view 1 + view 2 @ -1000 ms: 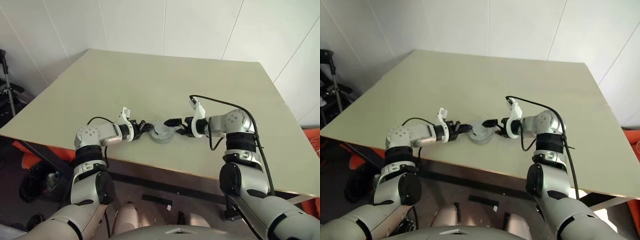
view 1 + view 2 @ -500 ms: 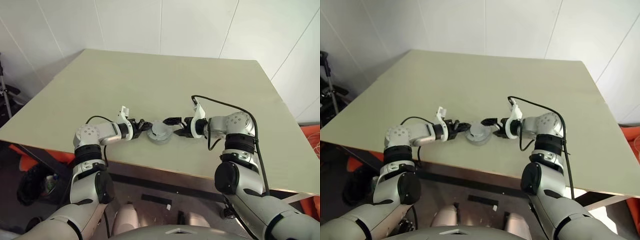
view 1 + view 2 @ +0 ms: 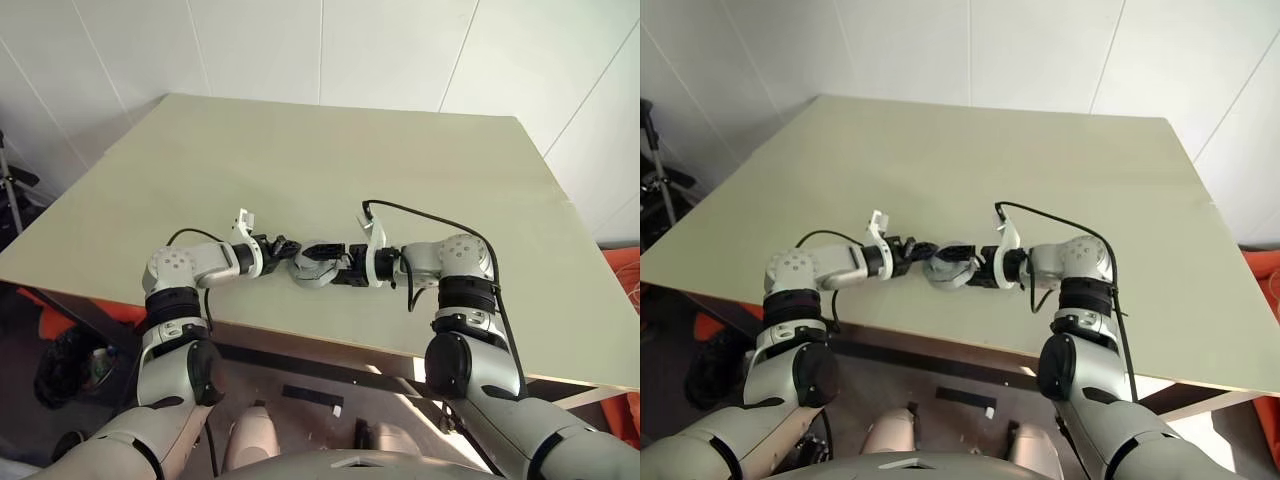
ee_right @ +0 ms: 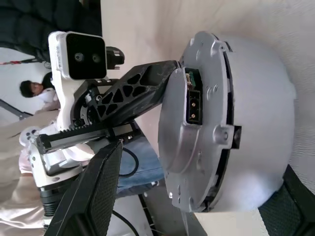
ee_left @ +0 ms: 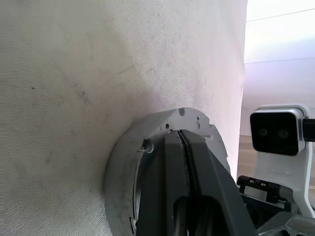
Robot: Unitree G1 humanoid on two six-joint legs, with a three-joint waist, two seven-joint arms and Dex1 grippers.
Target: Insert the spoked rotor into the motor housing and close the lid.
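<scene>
The short round grey metal motor housing [image 3: 316, 268] sits near the table's [image 3: 330, 160] front edge with its round grey lid [image 4: 183, 123] apparently already on, so the spoked rotor is probably inside (hidden either way). The left gripper [image 3: 284, 247] is clenched against its side. The right gripper [image 3: 325, 262] straddles it, jaws spread wide. The right wrist view alone reveals a side connector and a bystander [image 4: 34, 91].

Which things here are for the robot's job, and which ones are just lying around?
For the job: motor housing; left hand, shut and resting against it; right hand, open around it.

Just around: table; black stand beside the table; a person in the background.
</scene>
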